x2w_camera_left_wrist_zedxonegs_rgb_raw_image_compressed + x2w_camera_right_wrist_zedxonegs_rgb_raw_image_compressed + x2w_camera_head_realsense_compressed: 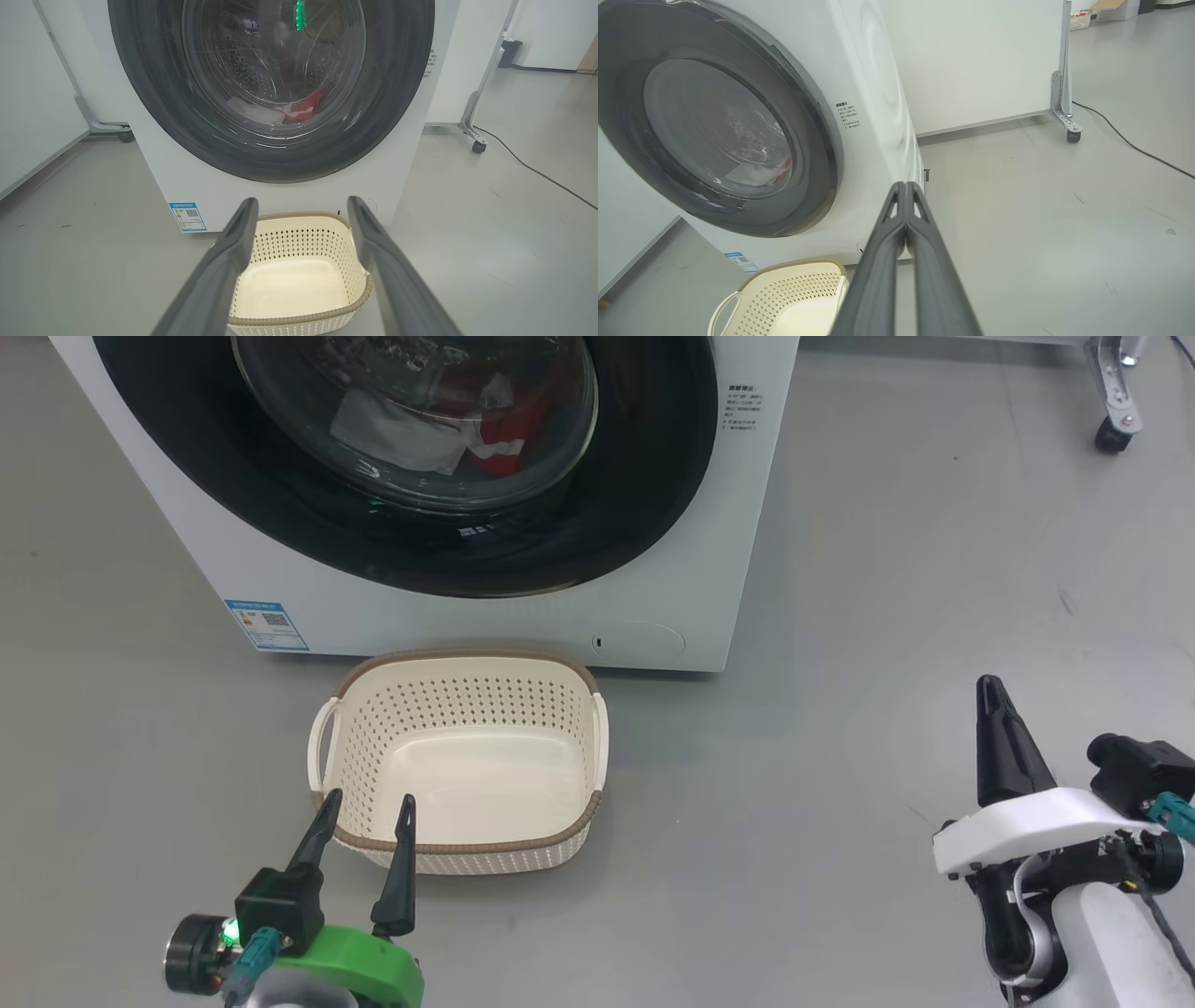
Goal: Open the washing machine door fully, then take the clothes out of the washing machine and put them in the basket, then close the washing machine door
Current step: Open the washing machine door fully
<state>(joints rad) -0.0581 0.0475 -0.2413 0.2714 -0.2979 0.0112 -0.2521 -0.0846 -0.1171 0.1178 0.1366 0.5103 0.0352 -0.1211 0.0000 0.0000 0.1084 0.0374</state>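
Nearest, left pincer [370, 798] spread, by the near rim of the basket [467, 658], empty. Right pincer [990, 683] pressed together, well apart, holding nothing. Beyond, washing machine door [653, 476] shut, clothes [509, 434] behind its glass. Seemingly every step left. From the right wrist, the side wall of the washing machine [878, 93], unseen from the head.

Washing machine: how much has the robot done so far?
Nothing looks done yet. The round glossy black door is shut, with the red fabric clothes showing through it. The cream plastic basket is empty. The left tool is open by the basket; the right tool is shut, holding nothing. Opening, unloading and closing are all left.
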